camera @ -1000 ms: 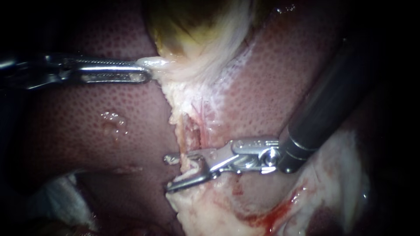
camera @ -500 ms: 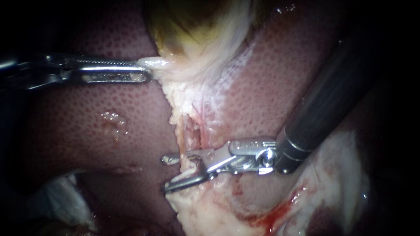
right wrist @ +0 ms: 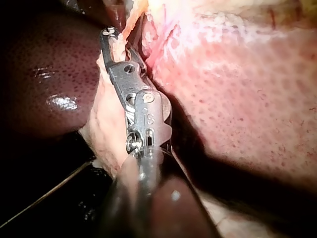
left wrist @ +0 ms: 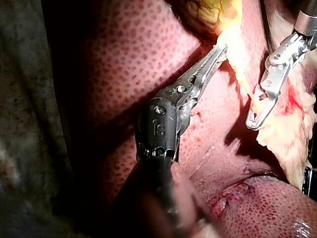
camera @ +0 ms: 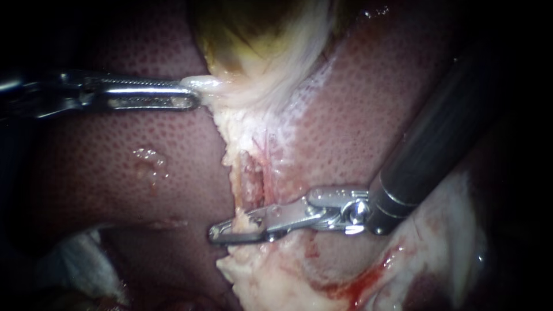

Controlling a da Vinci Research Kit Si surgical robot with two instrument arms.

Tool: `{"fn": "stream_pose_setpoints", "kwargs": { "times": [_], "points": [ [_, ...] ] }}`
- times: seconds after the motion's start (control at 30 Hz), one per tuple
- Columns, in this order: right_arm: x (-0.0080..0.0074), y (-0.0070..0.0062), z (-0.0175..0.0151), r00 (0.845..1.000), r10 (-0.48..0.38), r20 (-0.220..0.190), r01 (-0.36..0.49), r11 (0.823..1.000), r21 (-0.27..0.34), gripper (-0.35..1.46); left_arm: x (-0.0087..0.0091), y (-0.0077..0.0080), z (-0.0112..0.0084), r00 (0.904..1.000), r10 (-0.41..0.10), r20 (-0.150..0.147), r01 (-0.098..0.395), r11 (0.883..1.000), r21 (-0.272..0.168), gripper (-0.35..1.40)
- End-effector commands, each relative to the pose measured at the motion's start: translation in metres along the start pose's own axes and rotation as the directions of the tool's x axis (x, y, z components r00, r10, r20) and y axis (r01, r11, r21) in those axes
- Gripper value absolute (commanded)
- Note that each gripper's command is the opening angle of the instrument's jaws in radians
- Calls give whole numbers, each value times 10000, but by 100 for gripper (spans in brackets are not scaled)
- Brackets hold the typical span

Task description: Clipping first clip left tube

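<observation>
A pale tube point(camera: 249, 178) runs down from the yellow-green gallbladder point(camera: 247, 29) between two lobes of liver point(camera: 144, 144). My right instrument point(camera: 216, 234) comes in from the upper right, and its jaws lie closed across the lower end of the tube, with pale tissue bulging between them. The right wrist view shows the same jaws point(right wrist: 109, 34) clamped on the pale strand point(right wrist: 119, 49). My left instrument point(camera: 194, 95) holds a white fold at the gallbladder's edge point(camera: 204, 83), pulled to the left. In the left wrist view its toothed jaws point(left wrist: 220, 50) are shut on that fold.
Fatty white tissue point(camera: 271, 282) lies below the right instrument's jaws, with a streak of blood point(camera: 357, 282) beside it. A white gauze point(camera: 75, 265) shows at the lower left. The right instrument's dark shaft point(camera: 438, 138) crosses over the right liver lobe.
The right instrument's jaws, open around the tube a second ago, have closed on it and shifted slightly left. The left instrument has held still.
</observation>
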Motion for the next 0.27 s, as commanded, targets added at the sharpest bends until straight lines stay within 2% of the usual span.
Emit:
{"fn": "stream_pose_setpoints", "kwargs": {
  "times": [0.03,0.27],
  "points": [
    [0,0,0,10000,-8,7,8,10000,1,-35,0,0,0,10000,-2,-3,2,10000,-3,-35],
    [-1,1,-1,10000,-12,11,12,10000,10,-35,0,0,0,10000,-3,-3,3,10000,-4,-35]
  ]
}}
